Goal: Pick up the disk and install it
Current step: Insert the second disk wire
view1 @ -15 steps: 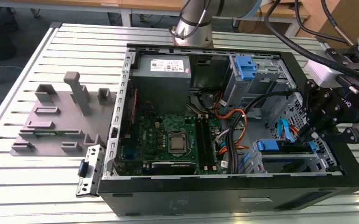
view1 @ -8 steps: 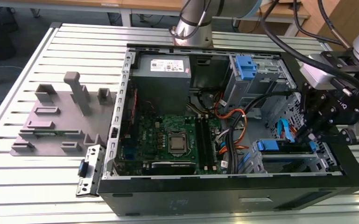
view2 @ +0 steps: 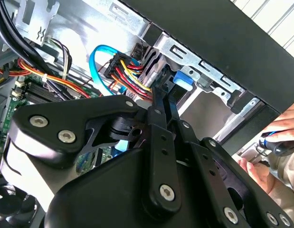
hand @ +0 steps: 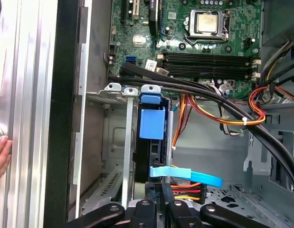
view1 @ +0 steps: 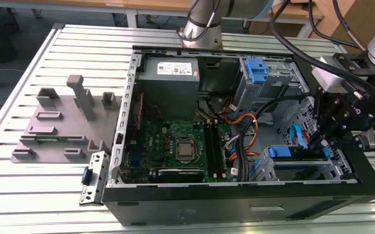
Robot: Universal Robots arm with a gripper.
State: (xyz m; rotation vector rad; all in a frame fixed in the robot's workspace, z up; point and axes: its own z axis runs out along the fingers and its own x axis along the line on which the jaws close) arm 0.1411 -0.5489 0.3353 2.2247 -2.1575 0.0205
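Inside the drive cage (hand: 113, 142), the tool (hand: 158, 202) is at the disk's cable connectors, walls close beside.

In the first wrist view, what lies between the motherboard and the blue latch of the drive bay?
A bundle of black cables crosses there, running from near the motherboard edge, just above the blue latch and the bay's metal tabs.
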